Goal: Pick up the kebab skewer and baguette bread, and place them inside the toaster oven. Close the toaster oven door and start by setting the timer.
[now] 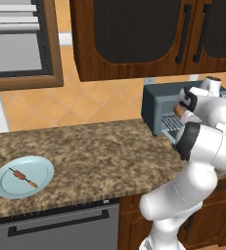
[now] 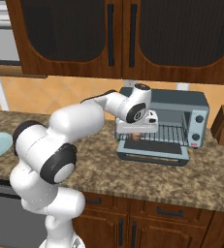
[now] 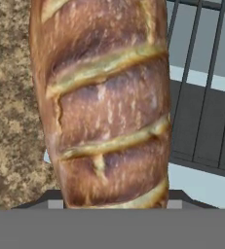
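Crusty brown baguette bread [image 3: 106, 102] is held in the tool [image 2: 136, 136], above the open grey-blue toaster oven [image 2: 191, 109] door [image 2: 152, 151], not yet released. Thin kebab skewer [image 1: 22, 176] waits on the pale blue plate [image 1: 2, 188].

Base views flank toaster oven [image 2: 164, 123]; hand view close.

The baguette bread [image 3: 106, 102] runs off the top of the hand view, its far end cut away. From the left, the arm covers most of the toaster oven [image 1: 159, 105]. The kebab skewer [image 1: 22, 177] chunks are too small to tell apart.
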Motion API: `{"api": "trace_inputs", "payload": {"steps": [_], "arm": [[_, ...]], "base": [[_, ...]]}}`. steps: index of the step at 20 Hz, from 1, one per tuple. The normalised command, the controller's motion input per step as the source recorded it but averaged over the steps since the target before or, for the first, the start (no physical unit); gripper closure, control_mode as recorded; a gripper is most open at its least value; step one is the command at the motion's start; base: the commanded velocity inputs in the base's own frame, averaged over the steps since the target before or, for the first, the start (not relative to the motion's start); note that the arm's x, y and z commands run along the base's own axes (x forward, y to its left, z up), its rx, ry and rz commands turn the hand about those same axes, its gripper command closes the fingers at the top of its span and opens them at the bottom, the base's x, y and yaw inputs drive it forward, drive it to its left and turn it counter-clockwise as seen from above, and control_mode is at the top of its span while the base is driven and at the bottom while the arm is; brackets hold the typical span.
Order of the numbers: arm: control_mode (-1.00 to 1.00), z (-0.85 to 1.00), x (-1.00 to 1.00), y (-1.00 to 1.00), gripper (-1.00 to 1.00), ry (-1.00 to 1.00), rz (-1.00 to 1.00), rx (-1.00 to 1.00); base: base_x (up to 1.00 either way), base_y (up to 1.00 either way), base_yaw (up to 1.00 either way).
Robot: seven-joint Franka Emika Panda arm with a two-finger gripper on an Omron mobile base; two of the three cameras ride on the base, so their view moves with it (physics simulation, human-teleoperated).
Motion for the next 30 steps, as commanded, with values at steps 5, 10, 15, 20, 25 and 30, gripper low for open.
{"api": "trace_inputs", "payload": {"steps": [5, 10, 15, 20, 25, 30], "arm": [[-1.00, -0.05, 0.21, 0.00, 1.00, -0.03, 0.00, 0.00], [-1.00, -0.17, 0.15, 0.00, 1.00, -0.01, 0.00, 0.00], [-1.00, -0.02, 0.10, 0.00, 1.00, 0.00, 0.00, 0.00], [-1.00, 0.00, 0.10, 0.00, 1.00, 0.00, 0.00, 0.00], [-1.00, -0.01, 0.09, 0.00, 1.00, 0.00, 0.00, 0.00], [-1.00, -0.03, 0.04, 0.00, -1.00, -0.01, 0.00, 0.00]], "base": [[0.00, 0.00, 0.00], [0.00, 0.00, 0.00], [0.00, 0.00, 0.00], [0.00, 0.00, 0.00], [0.00, 0.00, 0.00], [0.00, 0.00, 0.00]]}}
